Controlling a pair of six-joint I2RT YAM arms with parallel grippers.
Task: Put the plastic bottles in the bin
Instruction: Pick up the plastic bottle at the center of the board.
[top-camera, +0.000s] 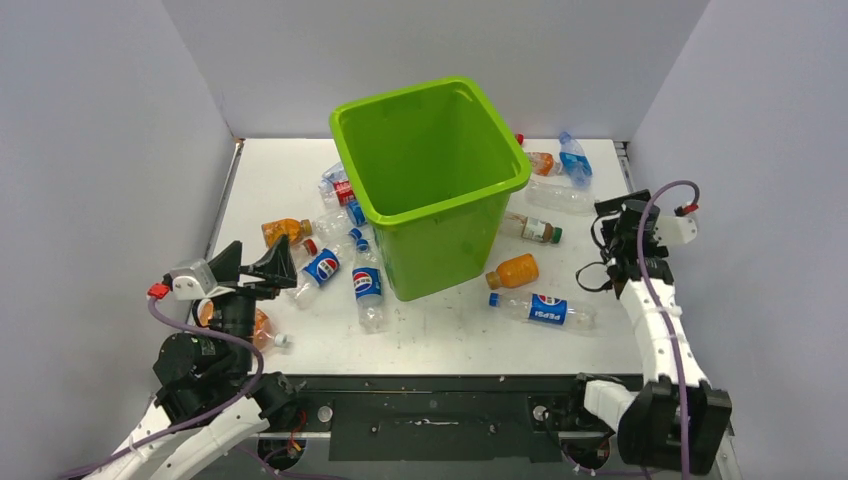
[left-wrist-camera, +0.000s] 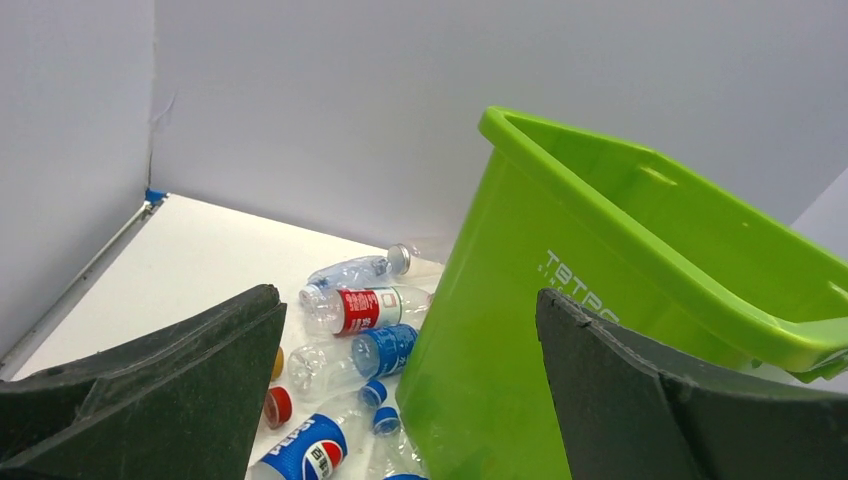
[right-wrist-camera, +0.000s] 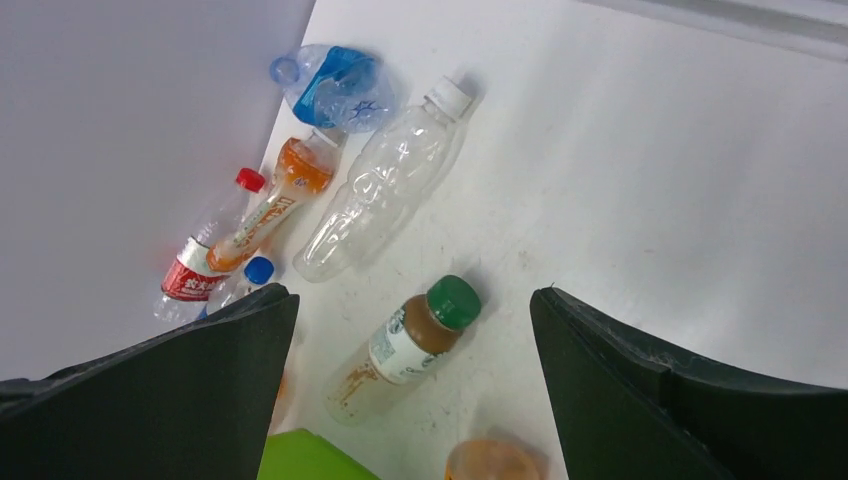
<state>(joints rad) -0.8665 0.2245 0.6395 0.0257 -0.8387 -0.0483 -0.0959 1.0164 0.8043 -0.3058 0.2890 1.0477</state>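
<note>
The bin (top-camera: 440, 250) stands mid-way on the table (top-camera: 440, 345), with no bottle visible inside. The bottles (top-camera: 540, 308) lie scattered around it. The left claw (left-wrist-camera: 408, 295) and the right claw (right-wrist-camera: 412, 300) both gape wide, empty. The task appears unstarted.

It looks like a robot lab: plain grey walls (top-camera: 90, 150) box in the white table (top-camera: 270, 170) ahead of the left gripper (top-camera: 255, 262).

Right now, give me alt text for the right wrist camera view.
The open right tool hangs over a green-capped bottle of brown drink on the white table. Near it lie a clear white-capped bottle, a crushed blue bottle, an orange bottle and a red-labelled bottle; the lime-green bin peeks in at the bottom.
</note>
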